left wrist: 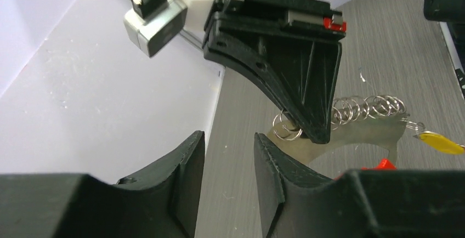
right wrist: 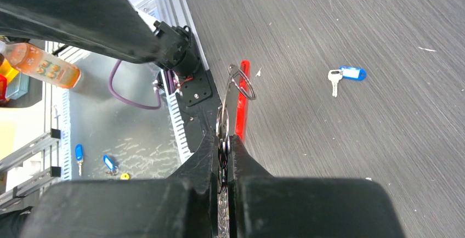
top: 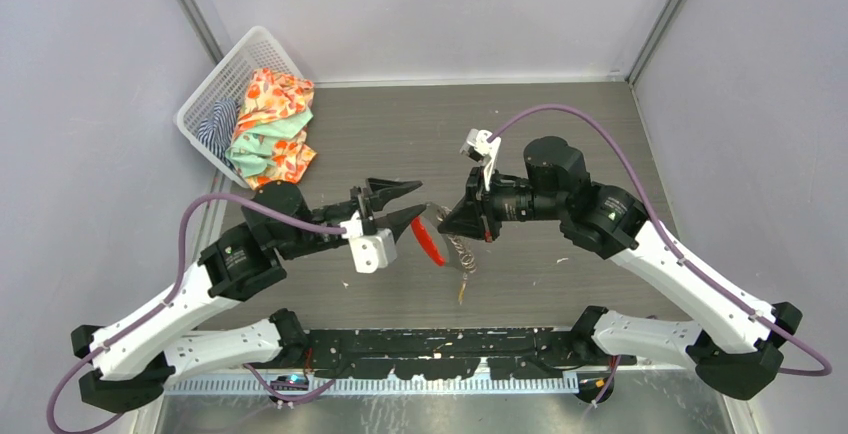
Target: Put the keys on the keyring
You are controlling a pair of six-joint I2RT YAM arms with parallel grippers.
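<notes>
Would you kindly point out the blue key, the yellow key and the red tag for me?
blue key (right wrist: 353,73): right wrist view, on its blue plastic head.
yellow key (left wrist: 441,142): left wrist view, on its yellow head.
red tag (top: 430,242): top external view, halfway along the tag.

Left tool parted, right tool clamped tight

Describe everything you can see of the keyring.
The keyring is a chain of small grey metal rings with a flat red oval tag, plastic by its look. It hangs clear of the table, pinched at its top rings by the right tool, which is shut on it. The tag dangles beside the rings, and a yellow-headed key hangs at the chain's far end.
</notes>
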